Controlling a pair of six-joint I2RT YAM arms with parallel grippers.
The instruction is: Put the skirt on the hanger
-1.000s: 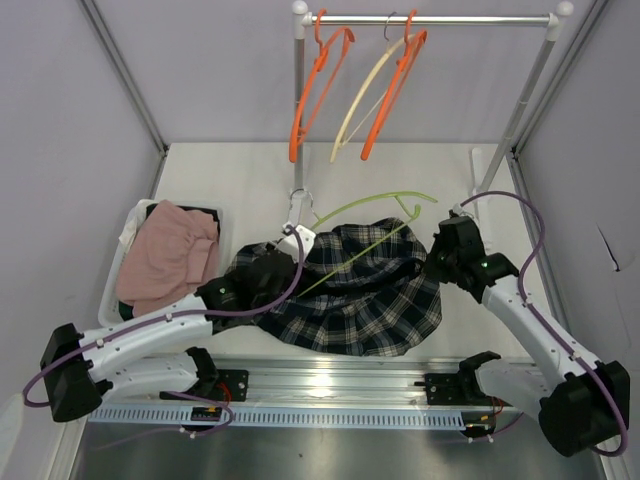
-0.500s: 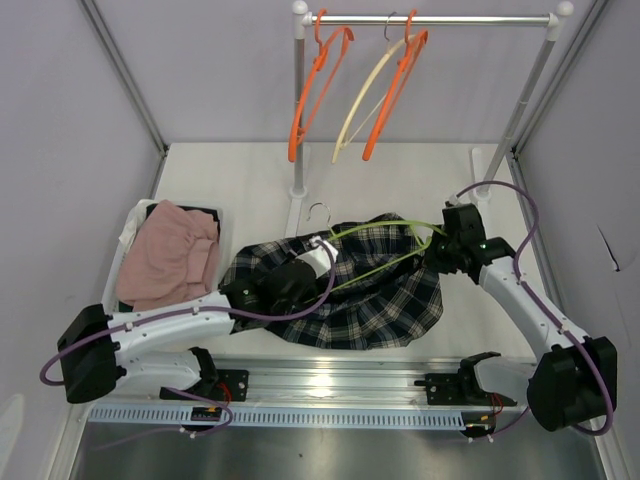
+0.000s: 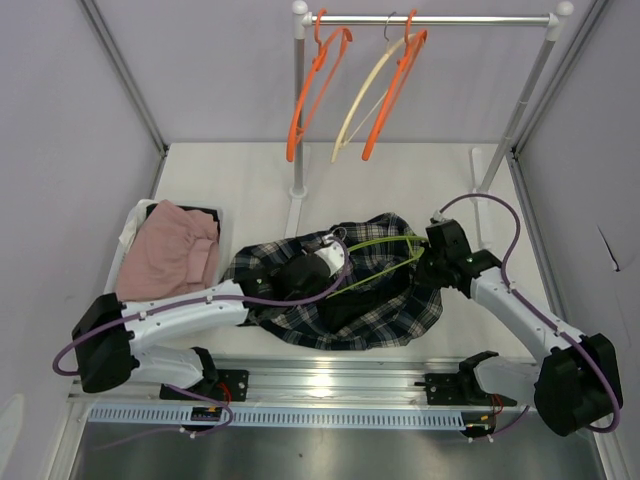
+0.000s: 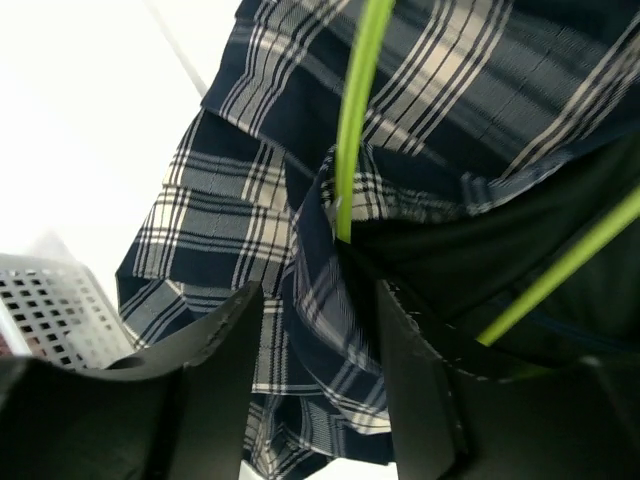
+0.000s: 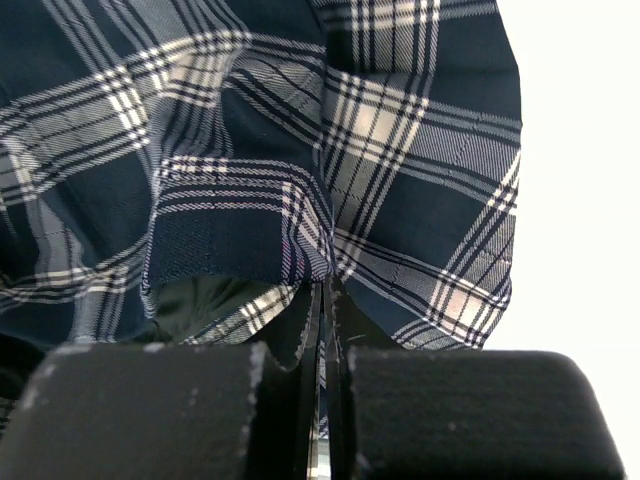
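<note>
Left jaws stand apart around a fold of the plaid skirt [image 4: 250,230] beside the green hanger [image 4: 352,120]. Right jaws are pinched shut on the skirt's edge. The skirt lies mid-surface [image 3: 230,180], hanger partly inside it. Seemingly halfway: seating it properly is left.

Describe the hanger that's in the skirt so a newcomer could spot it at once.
On the white table below the clothes rail, a dark plaid skirt lies bunched in the middle. A thin hanger is threaded into its upper part. It alone is lime green and down in the cloth; the orange hangers and cream hanger hang from the rail.
</note>
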